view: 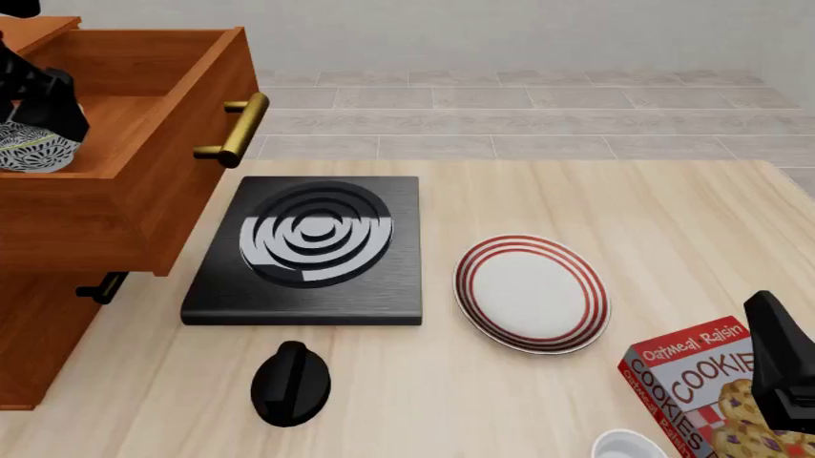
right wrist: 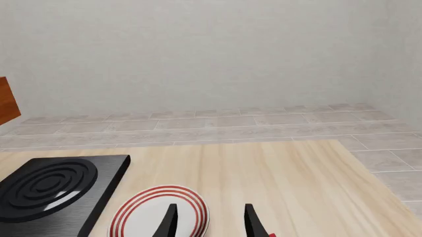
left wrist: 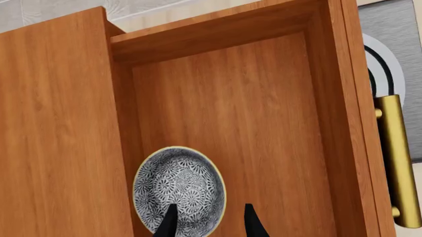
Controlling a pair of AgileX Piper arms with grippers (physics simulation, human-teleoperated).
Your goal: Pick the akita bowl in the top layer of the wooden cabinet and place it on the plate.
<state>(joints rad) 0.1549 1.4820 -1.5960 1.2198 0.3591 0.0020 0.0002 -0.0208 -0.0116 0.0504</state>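
Above, the left gripper hovers with jaws apart over the akita bowl, which sits inside the pulled-out top layer of the wooden cabinet (brass handle forward). Right gripper, jaws apart, faces the plate on the table.

black stove, cookie box (lying flat), black knob

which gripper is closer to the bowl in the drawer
Left. The left gripper is over the open drawer, its fingers straddling the bowl's rim. The right gripper is far off, near the plate.
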